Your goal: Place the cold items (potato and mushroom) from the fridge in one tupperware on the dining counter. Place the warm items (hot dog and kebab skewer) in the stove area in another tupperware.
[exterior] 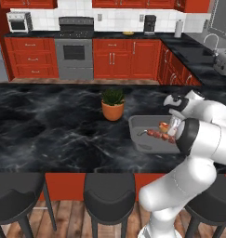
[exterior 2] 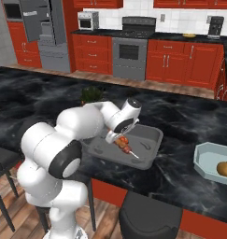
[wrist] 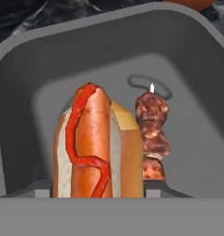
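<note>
My gripper [wrist: 97, 193] is shut on the hot dog [wrist: 92, 143], a bun with a sausage and a red ketchup line. It hangs low inside a grey tupperware [wrist: 39, 60] on the dining counter. The kebab skewer [wrist: 151, 138] lies on the tupperware floor just beside the hot dog. From the base, the gripper [exterior: 172, 126] reaches down into the same tupperware [exterior: 141, 124], where the hot dog [exterior: 163, 125] and kebab skewer [exterior: 157, 135] show. A second, pale blue tupperware [exterior 2: 206, 156] further right holds the potato [exterior 2: 225, 169]. The mushroom is out of view.
A potted plant [exterior: 113, 104] stands on the black marble counter just left of the grey tupperware. Dark stools [exterior: 109, 190] line the counter's near edge. The stove [exterior: 75, 44] and red cabinets run along the far wall, the fridge [exterior 2: 45, 35] at far left.
</note>
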